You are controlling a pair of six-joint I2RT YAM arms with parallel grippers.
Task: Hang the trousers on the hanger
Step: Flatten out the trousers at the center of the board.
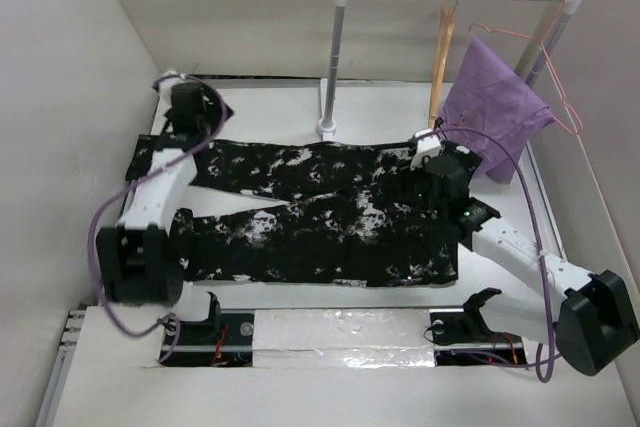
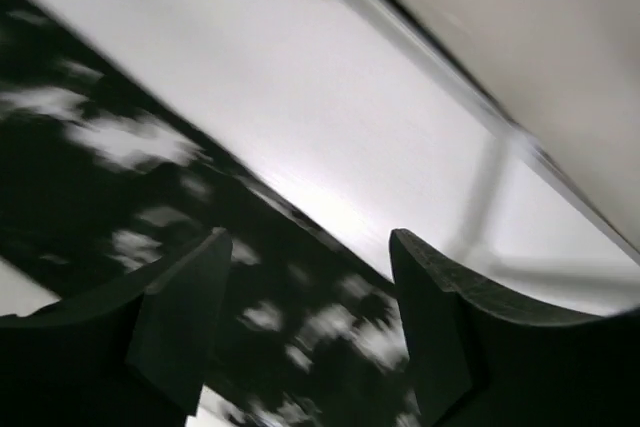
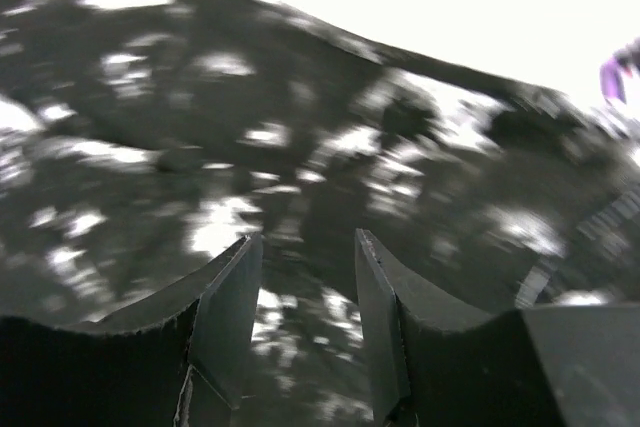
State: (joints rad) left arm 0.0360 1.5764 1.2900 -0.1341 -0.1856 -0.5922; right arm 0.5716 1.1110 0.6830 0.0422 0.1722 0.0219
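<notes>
Trousers (image 1: 320, 232) lie flat on the counter (image 1: 270, 112). Left pincer (image 2: 308, 267) gapes wide over their edge; right pincer (image 3: 307, 267) stands narrower above them, both empty.

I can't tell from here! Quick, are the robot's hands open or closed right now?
Left hand: open, holding nothing, over the edge of the trousers.
Right hand: open, holding nothing, just above the trousers.

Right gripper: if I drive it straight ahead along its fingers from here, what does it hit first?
The trousers. The right gripper has its jaws apart with nothing between them, and it is aimed at the speckled fabric that fills its wrist view. The view is blurred, so how near the cloth lies is unclear.
</notes>
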